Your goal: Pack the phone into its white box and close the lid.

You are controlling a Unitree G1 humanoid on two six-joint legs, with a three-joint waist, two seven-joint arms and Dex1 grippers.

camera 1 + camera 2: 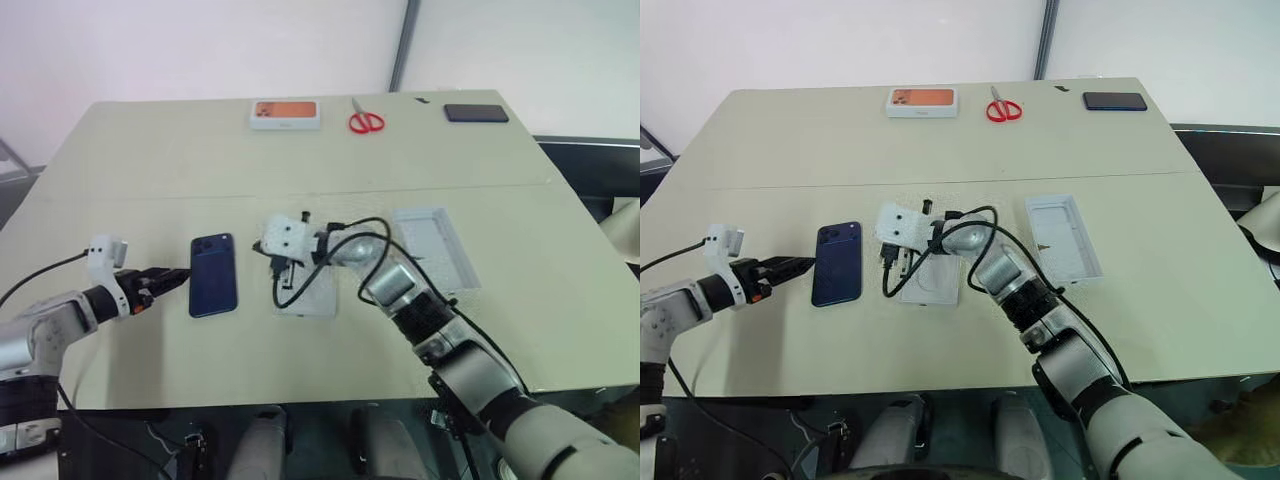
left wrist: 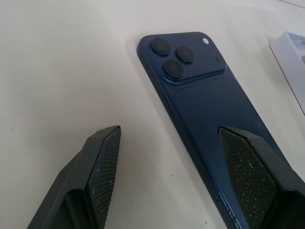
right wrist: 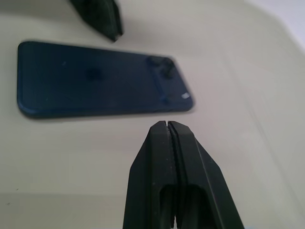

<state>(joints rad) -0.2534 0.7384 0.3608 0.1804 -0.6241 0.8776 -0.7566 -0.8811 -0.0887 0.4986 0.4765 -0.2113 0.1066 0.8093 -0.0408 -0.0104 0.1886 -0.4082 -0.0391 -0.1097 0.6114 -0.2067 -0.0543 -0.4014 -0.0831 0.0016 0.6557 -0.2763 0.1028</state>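
white box [image 1: 1064,238] apparently empty

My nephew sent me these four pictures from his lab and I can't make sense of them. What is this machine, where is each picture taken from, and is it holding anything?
It is a two-armed humanoid robot standing at a beige table. The two wide pictures come from cameras in its head, looking down over its arms. The other two come from cameras on its wrists, looking along the black fingers.

On the table lie a dark blue phone, back up, a flat white insert under the right arm, and a shallow white box further right. At the far edge sit a white box with an orange picture, red scissors and a black phone.

The left end effector is open, fingers on either side of the phone's long edge. The right end effector is shut near the phone. Neither holds anything.
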